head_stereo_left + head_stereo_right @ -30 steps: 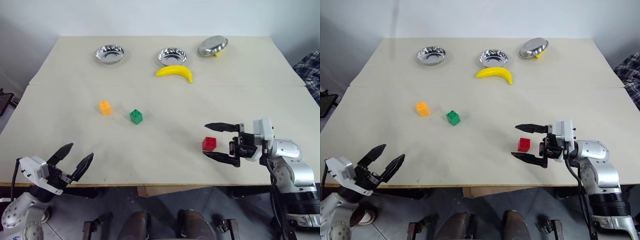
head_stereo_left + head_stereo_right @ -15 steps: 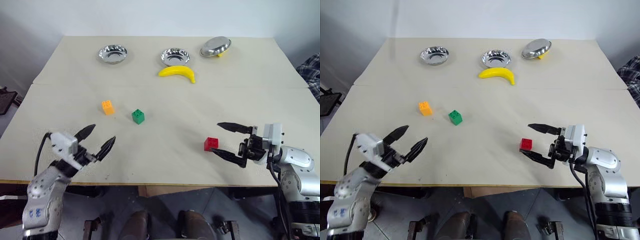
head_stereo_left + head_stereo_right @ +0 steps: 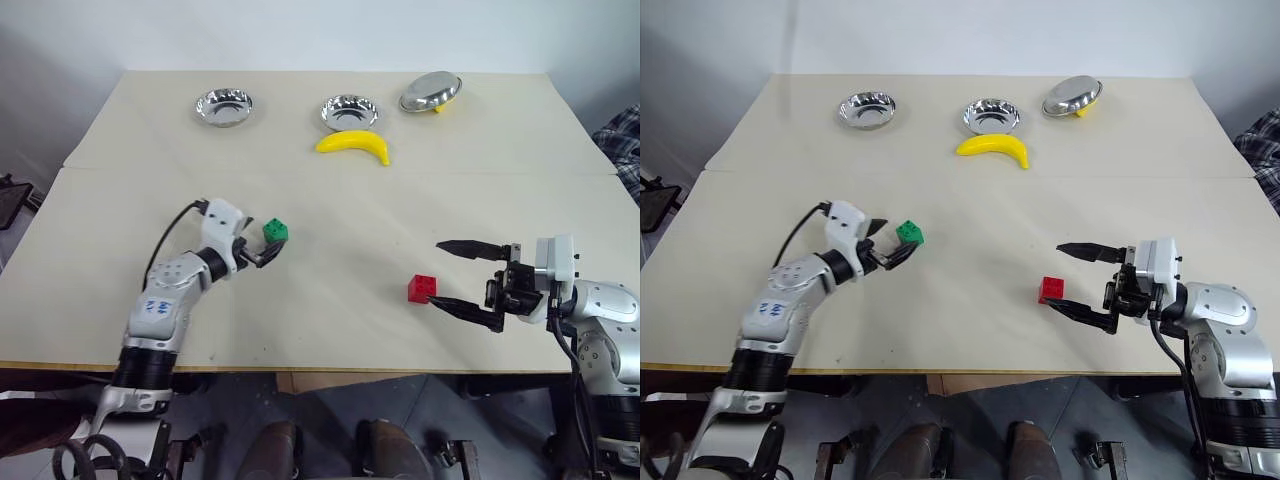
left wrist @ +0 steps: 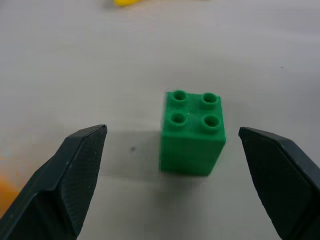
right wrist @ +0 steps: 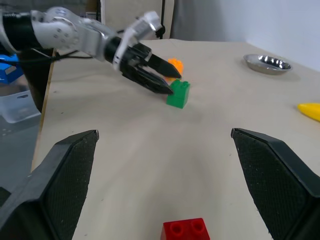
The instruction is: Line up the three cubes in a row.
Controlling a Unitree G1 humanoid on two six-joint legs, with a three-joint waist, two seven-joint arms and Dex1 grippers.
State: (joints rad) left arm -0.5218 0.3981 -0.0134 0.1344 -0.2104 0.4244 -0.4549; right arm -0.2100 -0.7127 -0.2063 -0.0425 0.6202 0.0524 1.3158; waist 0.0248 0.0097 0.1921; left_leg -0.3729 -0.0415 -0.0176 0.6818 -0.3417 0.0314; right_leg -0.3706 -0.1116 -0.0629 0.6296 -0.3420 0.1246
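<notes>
The left end effector (image 4: 170,175) stands with its fingers spread apart and empty, on either side of the green cube (image 4: 192,132) without touching it; the cube sits upright on the table (image 3: 330,200), studs up, just ahead of the fingertips. The orange cube (image 5: 175,65) lies just beyond that end effector, partly hidden by it in the right wrist view, close beside the green cube. The right end effector (image 3: 468,279) is likewise spread wide and holds nothing; its fingers point toward the robot's left, with the red cube (image 3: 422,289) just off the fingertips and clear of them, resting on the table near the front edge. The red cube is well apart from the green and orange pair, so the three cubes are not in a row. At the far side of the table lie a yellow banana (image 3: 352,146) and three metal bowls (image 3: 224,105), the right one tilted.
</notes>
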